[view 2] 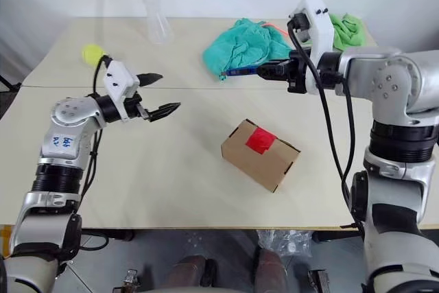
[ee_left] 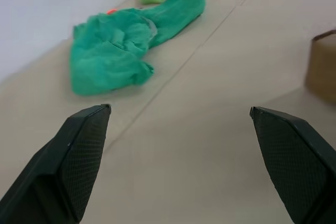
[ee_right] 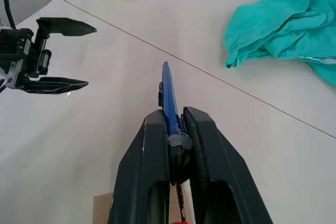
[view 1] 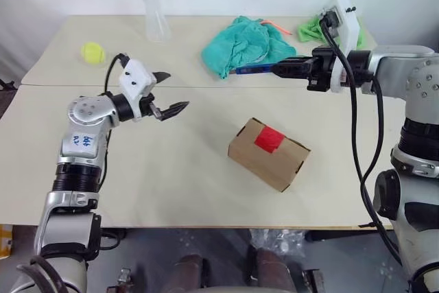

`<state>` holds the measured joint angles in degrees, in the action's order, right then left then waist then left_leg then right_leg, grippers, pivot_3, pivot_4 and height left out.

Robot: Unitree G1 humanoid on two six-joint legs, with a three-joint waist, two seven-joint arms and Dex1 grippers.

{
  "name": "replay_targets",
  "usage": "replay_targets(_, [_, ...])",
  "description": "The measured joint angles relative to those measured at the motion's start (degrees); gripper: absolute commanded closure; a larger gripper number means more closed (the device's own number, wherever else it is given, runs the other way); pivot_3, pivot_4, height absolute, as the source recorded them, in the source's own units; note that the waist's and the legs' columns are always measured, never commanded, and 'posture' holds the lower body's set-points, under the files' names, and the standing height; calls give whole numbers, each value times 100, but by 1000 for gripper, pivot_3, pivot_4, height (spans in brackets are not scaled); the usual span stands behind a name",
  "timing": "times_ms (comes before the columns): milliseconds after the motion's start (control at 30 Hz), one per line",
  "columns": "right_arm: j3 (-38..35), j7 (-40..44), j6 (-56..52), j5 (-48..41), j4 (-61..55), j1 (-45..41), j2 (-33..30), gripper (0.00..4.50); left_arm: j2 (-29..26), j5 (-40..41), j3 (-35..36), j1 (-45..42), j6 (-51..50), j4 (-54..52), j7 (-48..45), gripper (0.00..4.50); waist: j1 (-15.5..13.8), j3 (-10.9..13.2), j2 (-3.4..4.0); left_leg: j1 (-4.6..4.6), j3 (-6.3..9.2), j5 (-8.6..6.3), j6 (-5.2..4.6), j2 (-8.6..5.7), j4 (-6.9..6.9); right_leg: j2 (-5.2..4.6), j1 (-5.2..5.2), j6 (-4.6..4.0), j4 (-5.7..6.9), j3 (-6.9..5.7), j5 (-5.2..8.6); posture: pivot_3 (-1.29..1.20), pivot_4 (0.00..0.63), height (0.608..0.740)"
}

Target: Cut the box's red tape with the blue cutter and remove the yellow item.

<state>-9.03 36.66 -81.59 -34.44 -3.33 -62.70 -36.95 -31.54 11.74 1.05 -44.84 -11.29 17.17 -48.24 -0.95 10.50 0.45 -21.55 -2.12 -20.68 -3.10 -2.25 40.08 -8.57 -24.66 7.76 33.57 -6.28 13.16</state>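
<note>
The brown box [view 1: 267, 156] lies closed on the near table, right of centre, with the red tape [view 1: 268, 139] on its top face. My right gripper [view 1: 277, 68] hovers above and behind the box, shut on the blue cutter [view 1: 250, 68], whose tip points left. In the right wrist view the blue cutter [ee_right: 168, 94] sticks out between the closed fingers. My left gripper [view 1: 169, 92] is open and holds nothing, level over the table well to the left of the box. The yellow item is visible.
A teal cloth [view 1: 241, 44] and a green cloth [view 1: 312, 30] lie on the far table, with an orange-red stick [view 1: 276, 25] between them. A clear plastic cup [view 1: 156, 17] and a yellow-green tennis ball [view 1: 92, 52] sit at the far left.
</note>
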Motion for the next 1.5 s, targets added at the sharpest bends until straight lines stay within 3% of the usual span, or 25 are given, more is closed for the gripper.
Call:
replay_targets(133, [-404, -135, -302, -116, -425, 284, -239, 4363, 437, 422, -181, -117, -737, -474, -252, 900, -39, 1, -1, -3, -2, 0, 0, 2, -3, 3, -2, 0, -6, -1, 0, 0, 150, 740])
replay_targets(300, [-946, -284, -808, -283, -1095, 661, -518, 4363, 647, 837, -672, -223, -1488, -1003, -886, 2391, -32, 1, -2, -1, -11, 0, 1, 6, -2, 7, 0, 1, -7, 1, 0, 0, 150, 740])
replay_targets(533, [-1182, -410, -1060, -679, -1897, 1301, -830, 4363, 874, 910, -1137, -577, -1768, -841, -1514, 4489, -30, 1, -2, 11, -19, 7, 5, 9, 2, 8, 7, 4, -3, 10, -2, 0, 150, 740])
replay_targets(800, [-1148, -614, -1061, -1136, -2400, 1952, -1186, 4363, 1155, 436, -1750, -722, -1609, 73, -1788, 4500, -48, 2, -4, 9, -18, 9, -1, 5, 2, 5, 10, 11, -9, 13, -6, 0, 150, 740])
replay_targets(1133, [-898, -671, -1059, -1214, -2425, 2015, -1216, 4363, 1585, 2, -1813, -968, -801, 1057, -1907, 4500, -67, 3, -5, 4, -12, 9, -1, 3, 3, 2, 9, 11, -13, 11, -6, 0, 150, 740])
replay_targets(1500, [-713, -635, -1054, -1215, -2425, 2005, -1355, 4363, 1802, -290, -1818, -1138, -434, 1304, -1947, 4500, -55, 4, -6, 3, -13, 8, -3, 4, 3, 1, 8, 11, -14, 11, -6, 0, 150, 740])
